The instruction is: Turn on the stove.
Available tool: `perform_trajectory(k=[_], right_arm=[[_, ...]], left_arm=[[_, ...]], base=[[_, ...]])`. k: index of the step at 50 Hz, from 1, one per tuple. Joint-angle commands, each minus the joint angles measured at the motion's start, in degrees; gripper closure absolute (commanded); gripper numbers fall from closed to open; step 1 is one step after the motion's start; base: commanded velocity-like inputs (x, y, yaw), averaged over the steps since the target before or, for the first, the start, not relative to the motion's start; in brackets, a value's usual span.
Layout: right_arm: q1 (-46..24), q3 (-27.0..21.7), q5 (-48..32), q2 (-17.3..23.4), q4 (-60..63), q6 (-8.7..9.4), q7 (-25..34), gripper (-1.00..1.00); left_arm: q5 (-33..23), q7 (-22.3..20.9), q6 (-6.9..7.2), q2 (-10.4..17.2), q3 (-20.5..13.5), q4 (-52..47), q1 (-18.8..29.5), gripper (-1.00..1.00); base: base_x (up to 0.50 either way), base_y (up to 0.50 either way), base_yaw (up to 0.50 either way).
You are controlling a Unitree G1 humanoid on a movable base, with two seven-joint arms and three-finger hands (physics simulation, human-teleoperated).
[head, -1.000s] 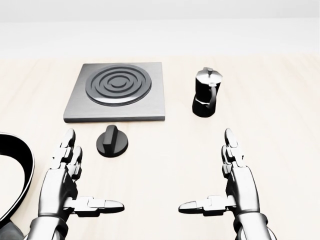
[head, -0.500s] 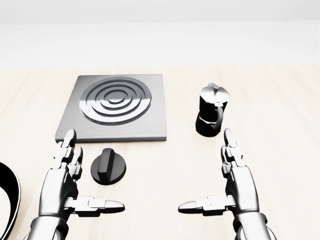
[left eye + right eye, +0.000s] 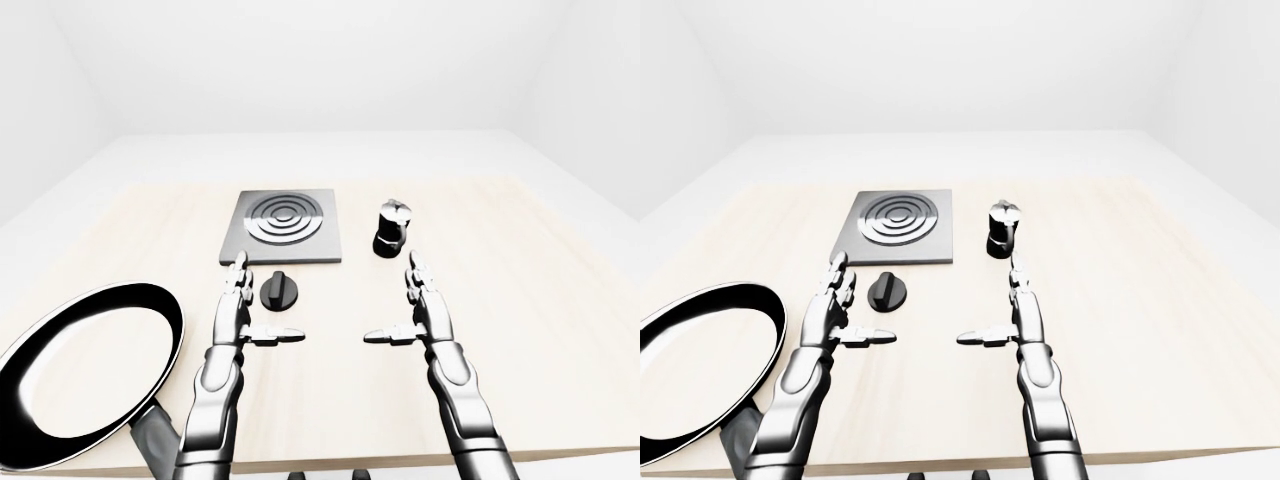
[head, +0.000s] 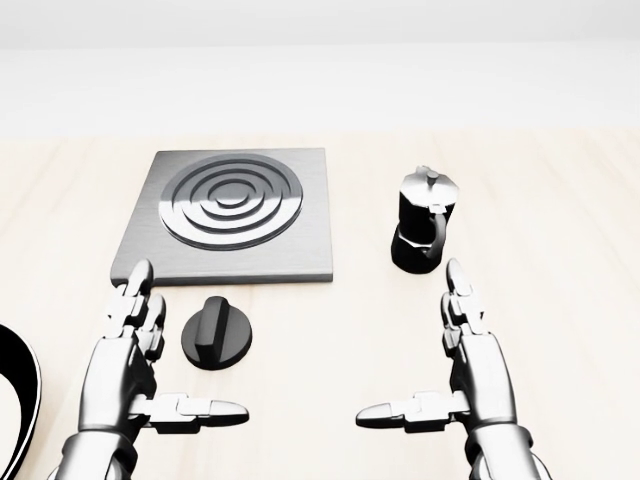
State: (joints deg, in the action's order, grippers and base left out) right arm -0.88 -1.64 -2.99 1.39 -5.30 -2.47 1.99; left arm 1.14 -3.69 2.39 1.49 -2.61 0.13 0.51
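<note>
The silver three-fingered left hand (image 4: 125, 365) hovers flat over the pale wooden tabletop (image 3: 560, 330) near its lower edge, fingers stretched straight toward the top of the head view and thumb stuck out sideways to the right, holding nothing. The silver three-fingered right hand (image 4: 470, 365) mirrors it, spread wide with its thumb pointing left, also holding nothing. Just right of the left hand's fingertips (image 4: 138, 272) sits the round black stove knob with a raised bar grip (image 4: 218, 335), apart from the fingers and untouched. Directly above the knob in the head view lies the square grey metal stove plate with concentric dark burner rings (image 4: 232, 213), flat on the table's middle. To the right of the plate, just above the right hand's fingertips (image 4: 456, 268), stands the black moka pot with a silver lid (image 4: 424, 220), upright. At the table's lower left corner lies a large black frying pan with a white rim (image 3: 88, 372), its handle running off the lower edge.
</note>
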Motion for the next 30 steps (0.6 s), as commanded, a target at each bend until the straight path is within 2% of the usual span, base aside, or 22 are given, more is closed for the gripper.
perform_trajectory(k=[1, 3, 10, 11, 12, 16, 20, 21, 24, 30], right_arm=[[-0.1, 0.1, -0.2, 0.0, -0.4, -0.12, 0.0, -1.0], [0.0, 0.1, -0.2, 0.0, -0.5, -0.11, 0.1, -1.0], [-0.2, 0.1, -0.3, 0.0, -0.8, -0.12, 0.2, -1.0], [-0.2, 0.1, -0.3, 0.0, -0.8, -0.06, 0.2, -1.0], [-0.2, 0.1, -0.3, 0.0, -1.0, -0.2, 0.2, -1.0], [-0.2, 0.1, -0.3, 0.0, -0.5, 0.33, 0.2, -1.0], [-0.2, 0.2, -0.3, 0.0, -0.7, 0.12, 0.2, -1.0], [-0.2, 0.2, -0.3, 0.0, -0.7, 0.09, 0.2, -1.0], [-0.3, 0.1, -0.3, 0.0, -1.1, -0.22, 0.2, -1.0], [-0.1, 0.2, -0.3, 0.0, -0.6, 0.23, 0.3, -1.0]], left_arm=[[-0.5, 0.2, 0.99, 0.4, -0.3, 2.0, 0.9, -1.0], [-0.7, 0.2, 1.59, 0.5, -0.5, 2.9, 1.4, -1.0], [-1.1, 0.1, 1.2, 1.0, -0.8, 7.0, 3.2, -1.0], [-1.1, 0.1, 1.72, 1.0, -0.8, 6.6, 3.3, -1.0], [-1.2, 0.1, 1.23, 1.1, -0.9, 7.4, 3.6, -1.0], [-1.3, 0.1, 1.33, 1.2, -0.9, 8.1, 3.9, -1.0], [-1.5, 0.0, 1.22, 1.3, -1.0, 9.4, 4.5, -1.0], [-1.5, 0.0, 0.6, 1.4, -1.1, 10.4, 4.8, -1.0], [-1.8, 0.1, 1.21, 1.4, -0.9, 10.2, 4.8, -1.0], [-2.5, 0.0, 0.85, 1.5, -0.7, 11.0, 4.9, -1.0]], base=[[0.0, 0.0, 0.0], [0.0, 0.0, 0.0], [0.0, 0.0, 0.0], [0.0, 0.0, 0.0], [0.0, 0.0, 0.0], [0.0, 0.0, 0.0], [0.0, 0.0, 0.0], [0.0, 0.0, 0.0], [0.0, 0.0, 0.0], [0.0, 0.0, 0.0]])
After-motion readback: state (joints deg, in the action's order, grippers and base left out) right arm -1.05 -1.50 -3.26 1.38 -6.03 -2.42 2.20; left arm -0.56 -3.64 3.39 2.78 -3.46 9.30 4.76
